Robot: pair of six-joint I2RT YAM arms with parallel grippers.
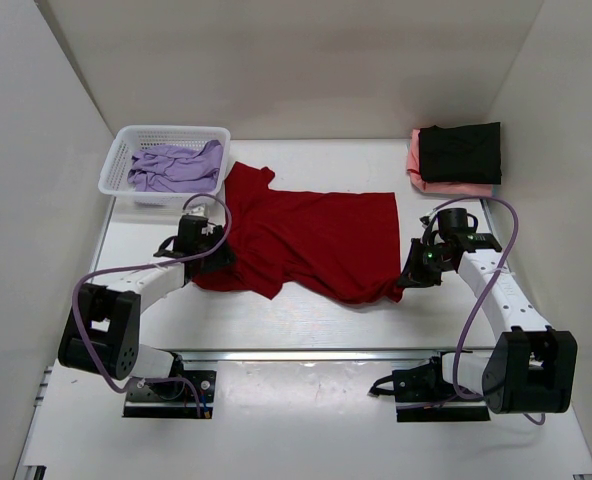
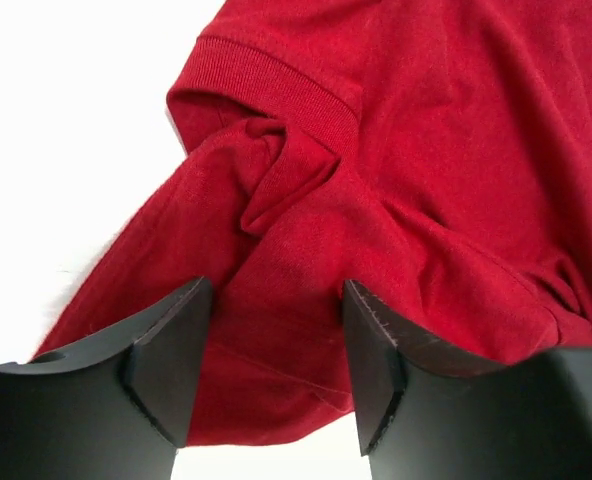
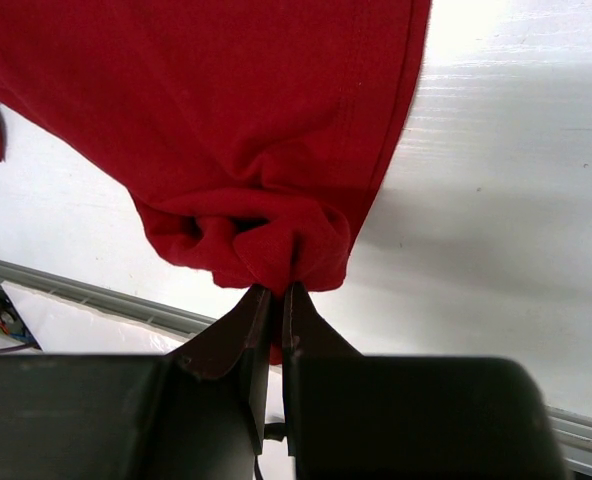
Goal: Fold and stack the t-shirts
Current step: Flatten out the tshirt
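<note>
The red t-shirt (image 1: 316, 235) lies spread across the middle of the white table (image 1: 276, 325), its collar end toward the left and its hem toward the right, rumpled along the near edge. The left gripper (image 1: 202, 246) sits at the shirt's left side, and the left wrist view shows its jaws standing apart, released. The two dark fingers (image 2: 166, 360) straddle a mound of red cloth (image 2: 456, 150) just below a ribbed band and a small folded tuck, without clamping it. The right gripper (image 1: 414, 274) is at the shirt's near right corner. From the right wrist camera its jaws are clenched on a bunched knot of the hem (image 3: 274, 262) — the tips (image 3: 274, 300) pinch the fabric, and the rest of the red cloth (image 3: 226, 120) fans away from them over the table. At the far left stands a white mesh basket (image 1: 126, 148) holding a crumpled lavender t-shirt (image 1: 176, 166); its near right corner is just beside the red shirt's sleeve. At the far right, well apart from the red one, a folded black t-shirt (image 1: 461, 150) rests on top of a folded salmon pink t-shirt (image 1: 416, 160) — the pink shows along the stack's left and near edges.
</note>
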